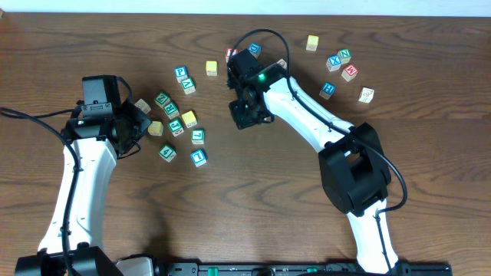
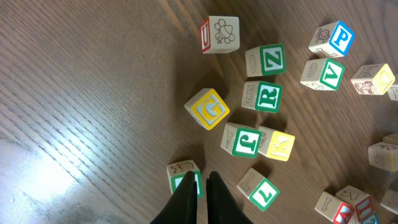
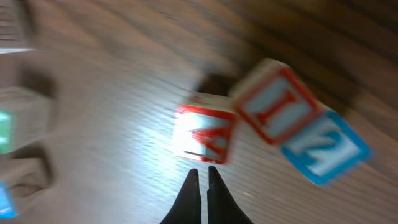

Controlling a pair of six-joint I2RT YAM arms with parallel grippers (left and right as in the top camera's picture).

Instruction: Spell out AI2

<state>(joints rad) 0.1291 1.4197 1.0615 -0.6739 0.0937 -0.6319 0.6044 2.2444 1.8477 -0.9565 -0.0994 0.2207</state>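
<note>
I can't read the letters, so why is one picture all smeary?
The right wrist view is blurred: the red A block, red I block and blue 2 block smear, with white glare on the table. The left wrist view is sharp, with a glare patch lower left. The overhead view is clear, evenly lit.

blks: ~21 seen overhead | arms: 2 | grippers: 2 | table: 1
</note>
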